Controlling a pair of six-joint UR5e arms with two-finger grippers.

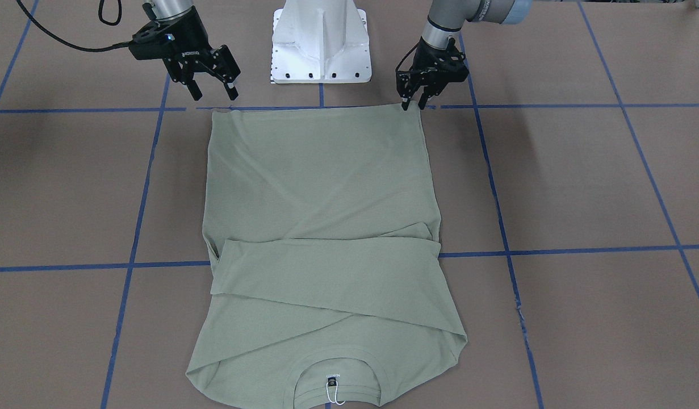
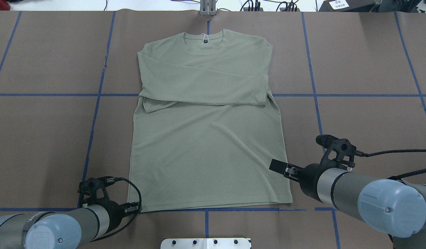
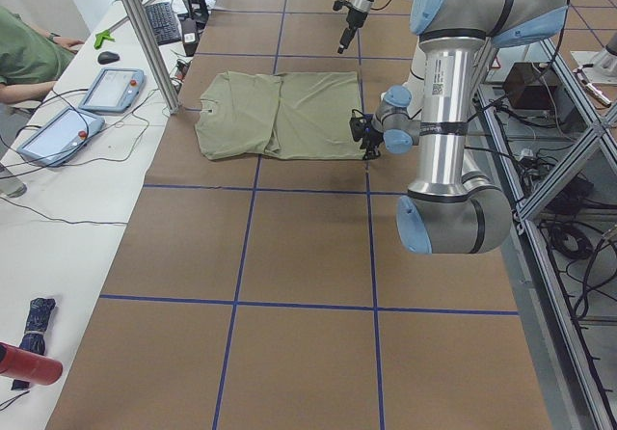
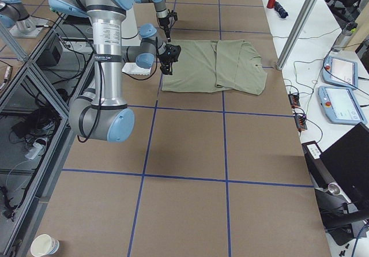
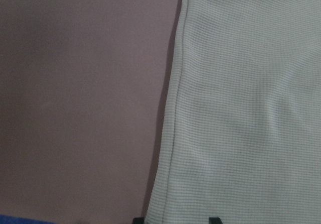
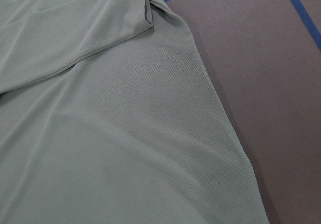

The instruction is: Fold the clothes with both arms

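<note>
L hand (image 1: 414, 104) low, narrow gap; R hand (image 1: 214, 94) raised, fingers spread.

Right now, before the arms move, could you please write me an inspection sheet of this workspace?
Surface: brown table with a blue tape grid, flat.
Job's things: sage-green shirt lies flat, sleeves folded across the chest, collar away from the robot.
Clutter: a white cup at the table's edge.
Grippers: left claw at one hem corner, jaws narrowly apart, grip cannot be told; right claw open, near the other corner.
Cables: black cables loop at both wrists.
Surroundings: white pedestal; side bench with tablets, a person seated there.
</note>
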